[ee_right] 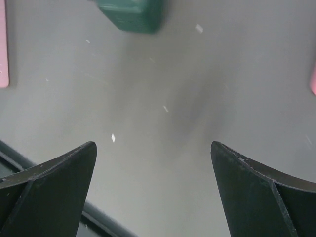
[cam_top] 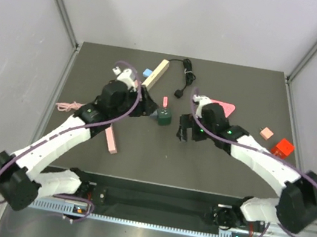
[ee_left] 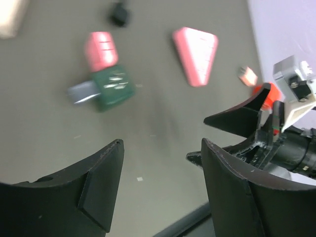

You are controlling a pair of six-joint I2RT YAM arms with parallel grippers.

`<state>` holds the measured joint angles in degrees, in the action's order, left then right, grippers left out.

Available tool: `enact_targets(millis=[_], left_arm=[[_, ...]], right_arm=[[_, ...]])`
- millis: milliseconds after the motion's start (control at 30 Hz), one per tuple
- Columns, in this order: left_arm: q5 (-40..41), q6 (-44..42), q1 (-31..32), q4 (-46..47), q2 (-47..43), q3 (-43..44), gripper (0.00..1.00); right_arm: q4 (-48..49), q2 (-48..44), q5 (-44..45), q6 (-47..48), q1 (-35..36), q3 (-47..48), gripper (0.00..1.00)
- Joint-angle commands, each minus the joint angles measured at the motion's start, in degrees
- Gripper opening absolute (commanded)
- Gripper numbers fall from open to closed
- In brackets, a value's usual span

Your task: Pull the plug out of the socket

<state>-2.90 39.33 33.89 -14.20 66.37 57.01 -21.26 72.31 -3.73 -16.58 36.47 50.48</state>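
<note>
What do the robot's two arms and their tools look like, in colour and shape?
The left arm and the right arm have white shells with black joints. A thin purple cable loops along each. The left tool and the right tool each have two matte black, curved, pointed fingers.

The top camera looks steeply down from above and behind the arm bases, taking in the whole table [cam_top: 243,90]. Each wrist camera rides close over it, looking out between its own fingers [ee_left: 94,192]. Both catch the green socket [ee_left: 112,88] ahead of them, as does the top view.
</note>
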Motion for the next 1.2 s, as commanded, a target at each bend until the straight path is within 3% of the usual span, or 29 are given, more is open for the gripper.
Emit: enact_targets(millis=[0,233,600,867,1167], left_arm=[[2.36,0.92,-3.39,-5.47,-5.71,-5.23,0.68],[2.28,2.06,-5.94,-6.19,-14.51,-11.65,0.67],[-2.11,6.81,-6.73,-5.93,-17.76,-15.53,0.67],[-0.71,7.86,-6.82,-9.7,-22.85,-16.32,0.67],[1.23,8.04,-6.82,-14.1,-26.38,-16.32,0.66]], right_arm=[[9.47,6.59,1.8,2.6,2.99,6.55,1.0],[11.67,23.29,0.91,8.4,5.01,16.92,1.0],[17.3,32.1,3.28,6.65,6.6,22.72,1.0],[19.85,36.14,6.01,5.77,7.39,23.44,1.0],[19.5,38.52,6.01,5.33,7.39,25.11,0.77]])
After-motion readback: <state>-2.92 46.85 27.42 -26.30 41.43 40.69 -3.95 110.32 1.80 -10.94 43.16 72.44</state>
